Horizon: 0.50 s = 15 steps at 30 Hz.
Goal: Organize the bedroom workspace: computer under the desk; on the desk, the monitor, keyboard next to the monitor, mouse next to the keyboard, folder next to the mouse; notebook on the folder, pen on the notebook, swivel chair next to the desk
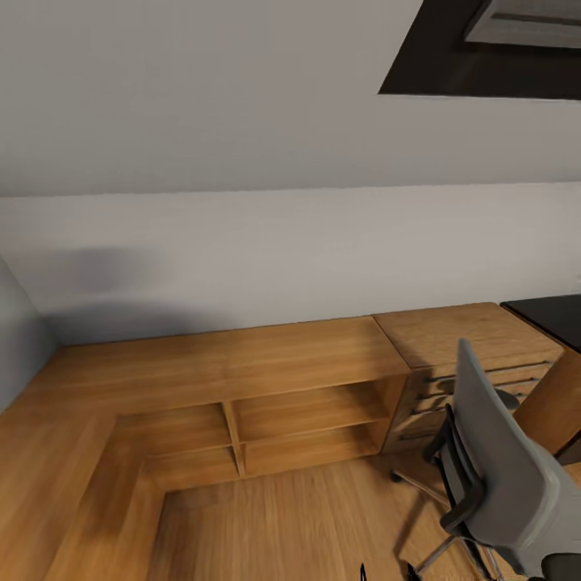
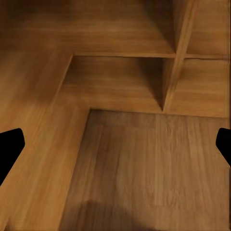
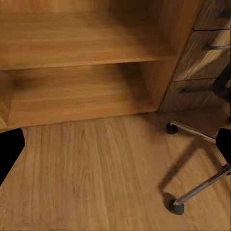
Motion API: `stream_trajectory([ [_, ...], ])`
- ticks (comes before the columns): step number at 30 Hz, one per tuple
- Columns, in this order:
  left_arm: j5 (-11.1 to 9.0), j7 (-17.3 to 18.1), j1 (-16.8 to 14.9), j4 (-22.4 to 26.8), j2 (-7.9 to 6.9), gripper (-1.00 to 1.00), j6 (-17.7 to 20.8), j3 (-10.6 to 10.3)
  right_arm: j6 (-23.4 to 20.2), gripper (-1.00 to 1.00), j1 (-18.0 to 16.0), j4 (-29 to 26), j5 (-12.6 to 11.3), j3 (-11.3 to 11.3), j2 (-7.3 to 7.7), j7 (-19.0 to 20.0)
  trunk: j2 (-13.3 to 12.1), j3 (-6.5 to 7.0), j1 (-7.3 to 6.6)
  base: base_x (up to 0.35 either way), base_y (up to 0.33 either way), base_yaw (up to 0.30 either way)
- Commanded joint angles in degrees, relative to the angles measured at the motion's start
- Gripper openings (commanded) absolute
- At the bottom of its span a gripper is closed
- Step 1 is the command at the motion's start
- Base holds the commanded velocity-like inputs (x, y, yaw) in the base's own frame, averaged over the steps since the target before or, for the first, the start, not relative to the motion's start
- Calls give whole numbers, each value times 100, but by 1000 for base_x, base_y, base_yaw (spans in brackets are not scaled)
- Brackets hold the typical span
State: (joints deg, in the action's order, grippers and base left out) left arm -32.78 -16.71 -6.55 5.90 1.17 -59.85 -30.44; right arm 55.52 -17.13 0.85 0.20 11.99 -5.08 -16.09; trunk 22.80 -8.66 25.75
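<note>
The swivel chair (image 1: 500,472) stands at the lower right of the head view with its grey backrest turned toward me, hiding part of the seat. Its chrome legs and black casters (image 3: 195,192) cross the floor in the right wrist view. A corner of the black desk (image 1: 550,316) shows at the right edge, behind the chair. My left gripper (image 2: 116,147) is open over the wood floor, its black fingertips (image 2: 9,149) at the picture's two sides. My right gripper (image 3: 116,147) is open too, low over the floor in front of the shelf and a little short of the chair's base.
A low light-wood shelf unit (image 1: 298,403) runs along the white wall and turns a corner at the left. A light-wood drawer cabinet (image 1: 476,347) adjoins it beside the chair. Wood floor (image 1: 307,524) lies ahead. A skylight (image 1: 500,48) sits in the sloped ceiling.
</note>
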Motion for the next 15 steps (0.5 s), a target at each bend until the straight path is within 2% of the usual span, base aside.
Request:
stream_trajectory([
  [1,-26,-34,-4,2,-1,100,-15,-50,11,100,-6,10,-7,107,1,-25,11,-5,3,4,0,-216],
  [4,-26,-34,-4,1,1,100,-15,-50,22,100,-3,18,1,503,20,59,11,14,3,2,0,-204],
  [12,-26,-36,-4,-93,7,100,-15,-52,48,100,8,20,38,655,176,85,11,68,3,0,0,-192],
  [15,-24,-21,-4,-177,12,100,-15,-56,89,100,23,20,203,665,211,85,11,89,3,0,0,-180],
])
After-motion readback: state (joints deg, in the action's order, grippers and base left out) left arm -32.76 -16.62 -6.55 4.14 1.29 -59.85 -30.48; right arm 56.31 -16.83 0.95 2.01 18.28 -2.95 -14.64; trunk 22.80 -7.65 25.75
